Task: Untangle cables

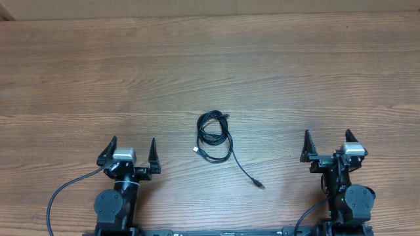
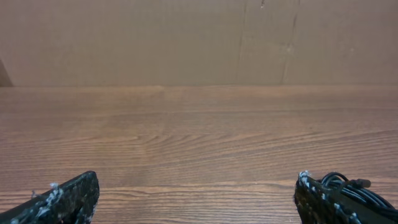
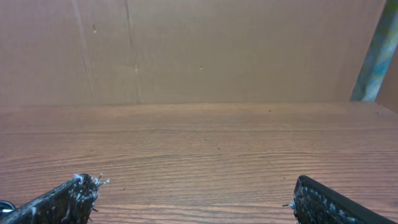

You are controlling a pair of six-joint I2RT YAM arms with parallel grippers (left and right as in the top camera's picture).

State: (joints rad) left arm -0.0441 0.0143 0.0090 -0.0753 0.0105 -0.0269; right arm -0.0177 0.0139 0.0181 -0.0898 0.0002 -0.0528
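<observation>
- Left gripper: fingers spread wide, holds nothing.
- Right gripper: same, wide apart, empty.
- Both sit at near edge of table, well apart from cables.
- Cables: thin, black, wound in small loopy bunch between arms, a bit ahead. One tail runs out toward right arm, plug at its end.
- Could go wrong: grab whole bunch at once, loops pull tighter.
- Could go wrong: cord lies flat on wood, so fingers may slip off or scrape table.
- Could go wrong: fast pull, plug catches in loop.
- Nothing stands in way.
- Far back: brown cardboard wall.
</observation>
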